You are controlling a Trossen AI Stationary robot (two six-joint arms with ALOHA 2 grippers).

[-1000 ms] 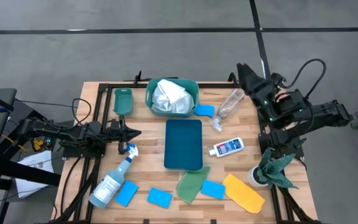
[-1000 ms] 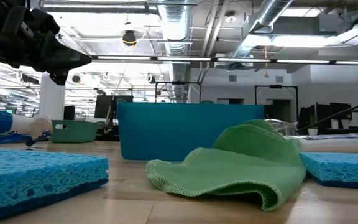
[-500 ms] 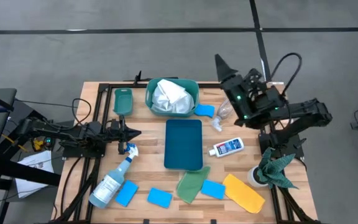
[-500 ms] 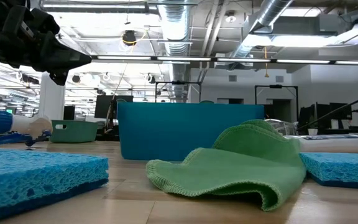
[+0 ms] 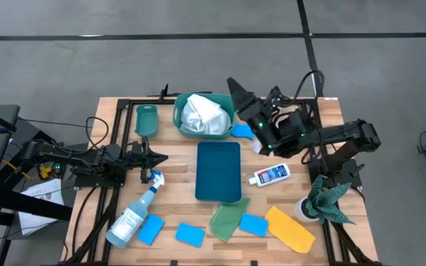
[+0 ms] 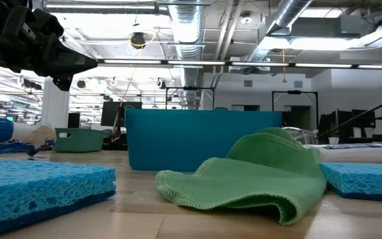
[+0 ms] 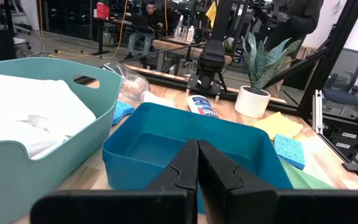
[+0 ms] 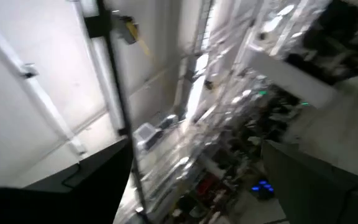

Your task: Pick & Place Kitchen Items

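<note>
The right gripper (image 5: 237, 87) hovers just beside the teal basket (image 5: 181, 120) holding a white cloth (image 5: 202, 112); its jaws are wide open. The left gripper (image 7: 197, 148) has its jaws pressed together, the blue bin (image 7: 124, 147) just ahead of them.

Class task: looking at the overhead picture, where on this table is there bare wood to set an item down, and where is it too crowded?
Bare wood lies between the spray bottle and the blue tray, and right of the white bottle. The near edge is crowded with sponges and cloths.

Two black jointed arms; looped black cables; green indicator lights on right arm (image 5: 302, 129); left arm (image 5: 87, 159) matte, tapered dark fingers.
</note>
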